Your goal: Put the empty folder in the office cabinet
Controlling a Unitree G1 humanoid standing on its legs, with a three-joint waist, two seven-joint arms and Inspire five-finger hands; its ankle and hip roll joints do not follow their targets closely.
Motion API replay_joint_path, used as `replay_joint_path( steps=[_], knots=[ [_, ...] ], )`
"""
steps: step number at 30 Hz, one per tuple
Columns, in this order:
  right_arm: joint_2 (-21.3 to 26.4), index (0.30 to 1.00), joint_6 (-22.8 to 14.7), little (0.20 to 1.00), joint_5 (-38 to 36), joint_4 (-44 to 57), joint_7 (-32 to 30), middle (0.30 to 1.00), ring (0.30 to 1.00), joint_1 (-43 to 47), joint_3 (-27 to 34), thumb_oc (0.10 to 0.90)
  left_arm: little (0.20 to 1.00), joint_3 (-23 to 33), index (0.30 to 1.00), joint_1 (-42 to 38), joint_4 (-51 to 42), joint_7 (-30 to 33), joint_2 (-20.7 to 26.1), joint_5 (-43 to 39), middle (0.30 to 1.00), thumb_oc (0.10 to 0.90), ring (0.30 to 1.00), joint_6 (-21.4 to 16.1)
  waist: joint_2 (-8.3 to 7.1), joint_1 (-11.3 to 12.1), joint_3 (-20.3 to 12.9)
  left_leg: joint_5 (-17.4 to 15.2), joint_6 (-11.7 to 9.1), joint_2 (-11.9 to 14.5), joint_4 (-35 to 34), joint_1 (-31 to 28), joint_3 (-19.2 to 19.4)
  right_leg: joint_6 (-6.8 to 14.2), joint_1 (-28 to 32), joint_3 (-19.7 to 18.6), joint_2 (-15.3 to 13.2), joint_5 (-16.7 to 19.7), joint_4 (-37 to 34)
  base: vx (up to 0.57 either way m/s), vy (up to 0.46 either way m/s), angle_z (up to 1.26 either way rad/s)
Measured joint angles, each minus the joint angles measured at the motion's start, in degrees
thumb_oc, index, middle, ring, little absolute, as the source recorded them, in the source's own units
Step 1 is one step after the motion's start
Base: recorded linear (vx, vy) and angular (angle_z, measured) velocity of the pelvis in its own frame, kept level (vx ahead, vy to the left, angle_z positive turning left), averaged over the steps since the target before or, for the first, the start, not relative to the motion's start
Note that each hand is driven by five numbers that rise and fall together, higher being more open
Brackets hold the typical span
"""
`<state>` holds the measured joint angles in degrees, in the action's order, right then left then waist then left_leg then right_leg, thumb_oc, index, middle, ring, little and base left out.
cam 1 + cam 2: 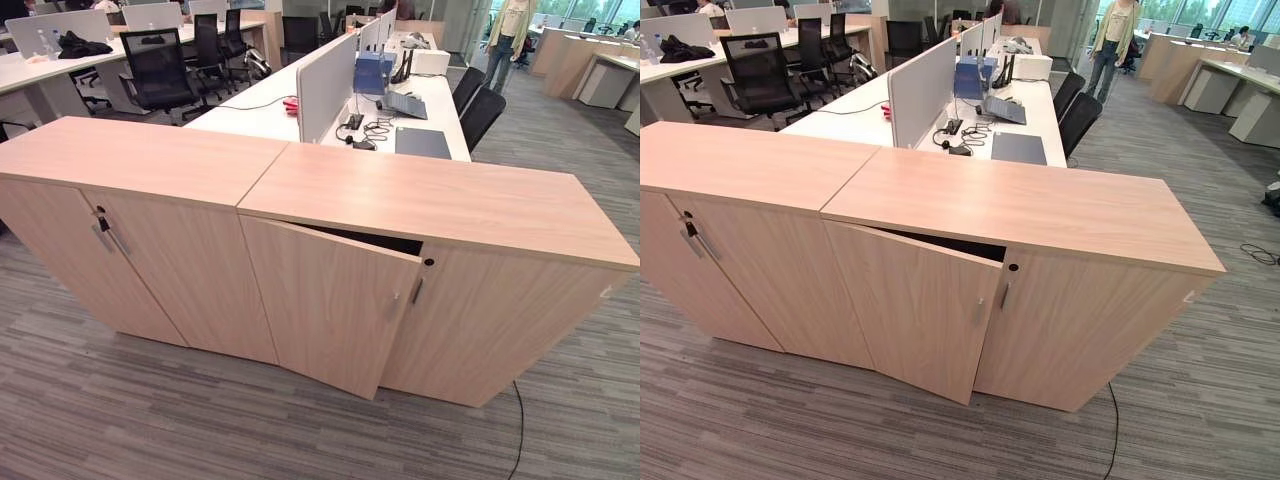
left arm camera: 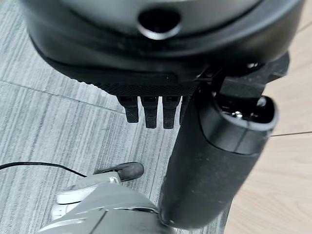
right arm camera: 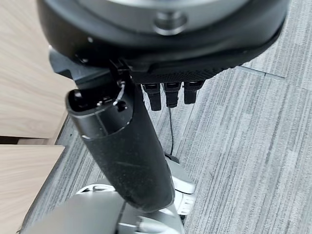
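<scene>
Both robot hands hang low over the floor, left robot hand [image 2: 204, 161] and right robot hand [image 3: 122, 146], fingers straight, holding nothing. No folder can be seen. Ahead, the office cabinet [image 1: 440, 200] has its door [image 1: 330, 300] partly open.

Grey striped carpet [image 1: 120, 410], white desks [image 1: 270, 110] (black chairs [image 1: 160, 70] beside).

No readable text, labels, numbers, signs anywhere
</scene>
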<state>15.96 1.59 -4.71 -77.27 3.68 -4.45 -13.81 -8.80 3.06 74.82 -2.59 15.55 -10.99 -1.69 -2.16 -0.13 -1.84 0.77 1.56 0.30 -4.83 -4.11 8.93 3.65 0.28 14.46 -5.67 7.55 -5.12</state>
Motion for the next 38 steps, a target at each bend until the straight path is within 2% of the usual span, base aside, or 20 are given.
replay_joint_path(
  steps=[4, 5, 7, 16, 38],
  knots=[
    [-0.2, 0.900, 0.1, 0.900, 0.0, 0.1, -0.3, 0.900, 0.900, -0.1, -0.2, 0.800, 0.900, -5.8, 0.900, -0.4, -2.5, 1.9, 0.2, 3.7, 0.900, 0.800, 0.900, -0.7, 0.27, -0.9, -0.6, 0.0, 0.0, 0.0, 0.0, 0.1, 0.2, 0.0, -0.2, -0.1, 0.0, 0.1, 0.1, 0.00, 0.003, -0.01],
    [-0.4, 0.900, -0.1, 0.900, 0.0, 0.6, -0.6, 0.900, 0.900, -0.2, -0.4, 0.800, 0.900, -8.7, 0.900, -0.4, -3.6, 2.7, 0.3, 5.7, 0.900, 0.800, 0.900, -0.7, 0.25, -1.4, -0.7, 0.0, 0.0, 0.0, 0.1, 0.1, 0.3, 0.0, -0.2, -0.1, 0.0, 0.2, 0.1, -0.01, 0.009, -0.05],
    [-0.4, 0.900, -0.2, 0.900, 0.0, 0.8, -0.8, 0.900, 0.900, -0.1, -1.1, 0.800, 0.900, -11.4, 0.900, -1.0, -4.8, 3.1, 0.5, 7.8, 0.900, 0.800, 0.900, -1.1, 0.25, -1.3, -0.7, 0.0, 0.1, 0.0, 0.0, 0.1, 0.4, 0.0, -0.3, -0.3, 0.0, 0.2, 0.1, -0.01, 0.016, -0.05],
    [-0.5, 0.900, -0.4, 0.900, 0.0, 0.8, -1.2, 0.900, 0.900, -0.1, -1.2, 0.800, 0.900, -11.2, 0.900, -2.1, -3.3, 0.8, -1.5, 9.1, 0.900, 0.800, 0.900, -1.3, 0.54, -2.7, -0.8, 0.2, 0.1, 0.1, 0.2, 0.0, 1.3, 0.1, -0.7, -1.3, 0.2, 0.5, 0.1, 0.00, 0.011, -0.05],
    [-0.4, 0.900, -0.1, 0.900, 0.3, 0.8, -1.7, 0.900, 0.900, -0.1, -2.4, 0.800, 0.900, -11.1, 0.900, -2.2, -2.9, 0.7, -2.4, 9.2, 0.900, 0.800, 0.900, -1.3, 1.92, -2.7, -0.7, 0.0, 0.3, 0.7, 0.0, 0.0, 1.7, -0.3, -0.5, -1.4, 0.7, 0.2, -0.2, 0.00, 0.000, 0.00]
  ],
)
